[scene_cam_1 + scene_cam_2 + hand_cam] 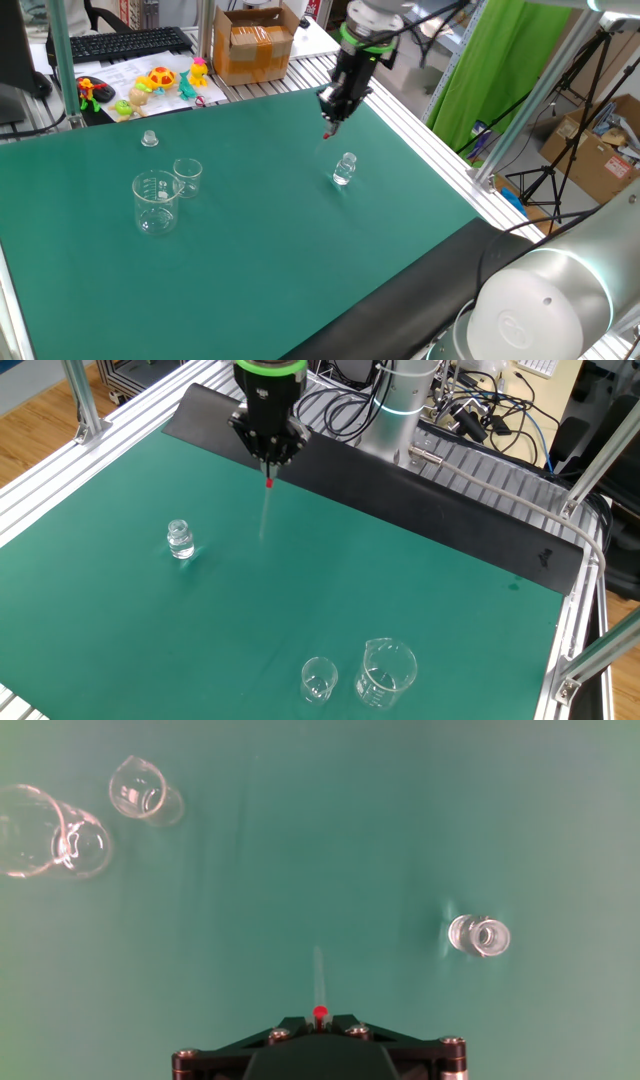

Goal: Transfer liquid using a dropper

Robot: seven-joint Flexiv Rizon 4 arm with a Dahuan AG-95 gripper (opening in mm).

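Hand view shows our claw [320, 1025] clenched on the dropper [320, 988] by its red end; we judge the stem light and fragile.

Green table mat [250, 230], two beakers [156, 202], vial [344, 169], small cap [149, 138]

Matt green mat [250, 230]; clear glossy glass beakers [157, 203]; ribbed metal table edge [440, 160].

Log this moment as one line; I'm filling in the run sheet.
pincer: shut on dropper | dropper: hanging tip down above mat | vial: upright, apart | two beakers: upright, untouched
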